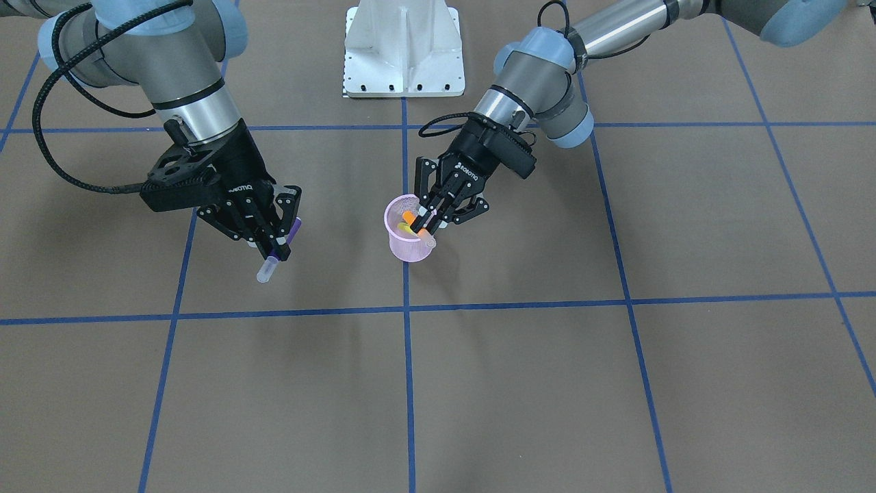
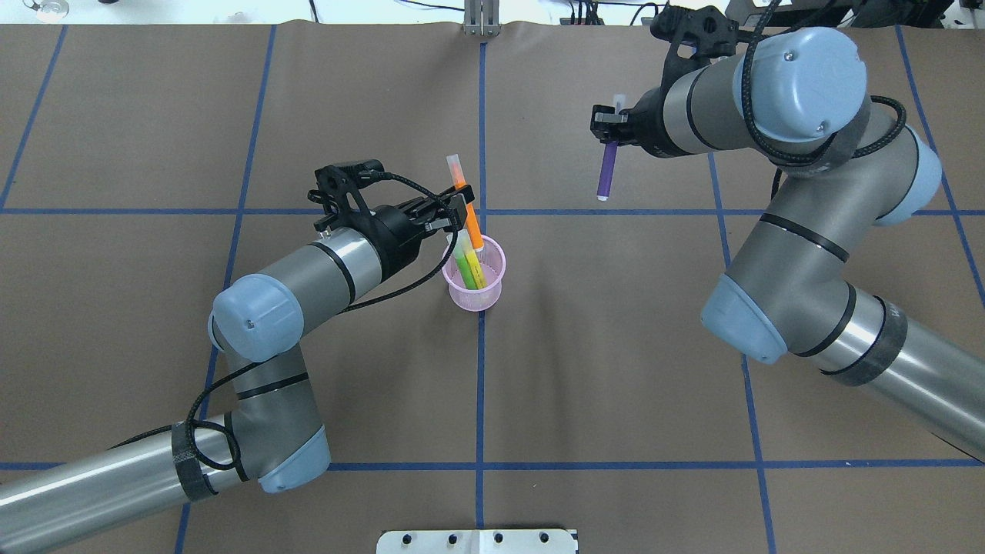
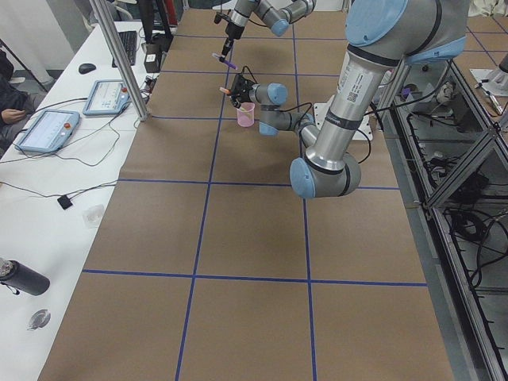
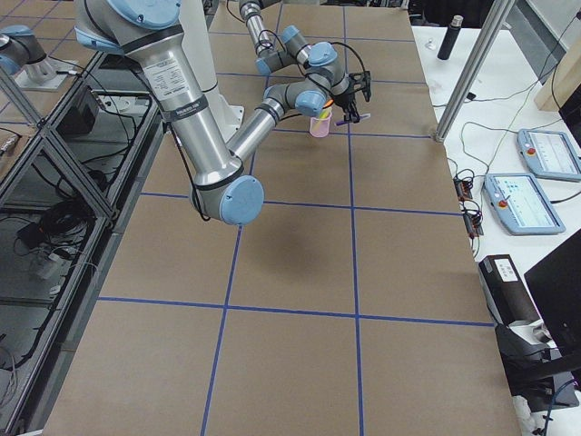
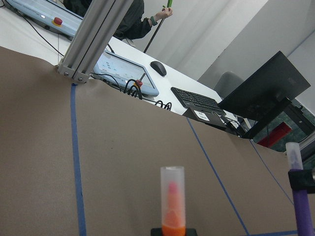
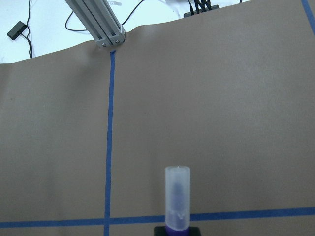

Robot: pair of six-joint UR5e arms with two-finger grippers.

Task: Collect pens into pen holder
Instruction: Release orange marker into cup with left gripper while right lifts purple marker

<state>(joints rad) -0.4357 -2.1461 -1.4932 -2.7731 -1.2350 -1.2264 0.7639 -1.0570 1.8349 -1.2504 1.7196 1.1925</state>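
Note:
The pink mesh pen holder (image 2: 475, 296) (image 1: 410, 252) stands near the table's middle on a blue tape line. A green pen (image 2: 465, 269) leans inside it. My left gripper (image 2: 463, 205) (image 1: 428, 222) is shut on the orange pen (image 2: 471, 219) (image 1: 413, 222), which is tilted, its lower end at the holder's mouth and its pale cap (image 5: 173, 199) pointing away from the robot. My right gripper (image 2: 612, 132) (image 1: 278, 242) is shut on the purple pen (image 2: 607, 169) (image 1: 272, 261) and holds it above bare table well off to the holder's side. The purple pen's cap (image 6: 177, 201) shows in the right wrist view.
The white robot base plate (image 1: 404, 48) sits at the table's robot side. Blue tape lines (image 2: 481, 385) grid the brown table cover. A side bench with tablets (image 3: 49, 129) and an aluminium post (image 3: 119, 55) borders the far edge.

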